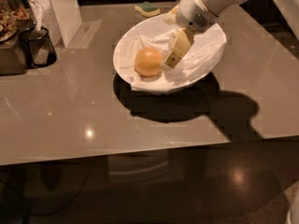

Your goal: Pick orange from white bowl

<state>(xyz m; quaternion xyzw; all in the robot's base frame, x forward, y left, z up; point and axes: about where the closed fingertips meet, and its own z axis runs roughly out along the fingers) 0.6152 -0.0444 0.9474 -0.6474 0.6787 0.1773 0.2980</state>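
I am watching the one camera view and logging the layout as I go. The orange (148,62) is sitting inside the white bowl (122,50), on the cloth (202,55) that lines it, toward the left half of the bowl as this view shows it. The gripper (172,57) is hanging inside the bowl too, reaching down and leftward from the arm (210,3) at a slant, and its lower end is lying just beside the orange's right flank — touching or a hair apart, I cannot say which. The gripper is spread wide open. I am treating one relation as decisive: the orange is lying to the view's left of the gripper's tip, beside it and not enclosed by it, as far as I am able to judge. The fruit is round, so no long axis is dictating an approach angle. I am judging that the grasp is not yet made — the gripper probably needs to shift leftward over the orange.
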